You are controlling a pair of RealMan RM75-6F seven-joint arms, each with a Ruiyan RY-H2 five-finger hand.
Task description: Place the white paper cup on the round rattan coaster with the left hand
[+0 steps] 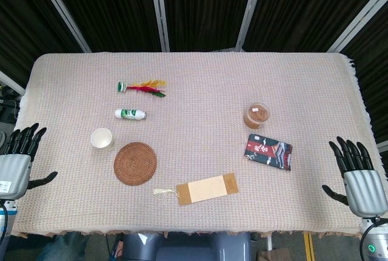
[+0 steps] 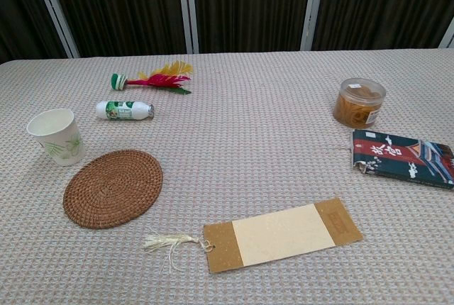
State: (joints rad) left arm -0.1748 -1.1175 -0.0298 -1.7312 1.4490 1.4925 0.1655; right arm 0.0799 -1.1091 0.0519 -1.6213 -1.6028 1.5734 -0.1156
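While my left hand (image 1: pixel 17 158) hangs off the table's (image 1: pixel 194 67) left edge with fingers spread and nothing in it, I see the white paper cup (image 1: pixel 102 138) standing upright near that edge, just beside the round rattan coaster (image 1: pixel 135 163) but apart from it. My right hand (image 1: pixel 359 176) is likewise released, fingers apart, at the right edge near the front corner.
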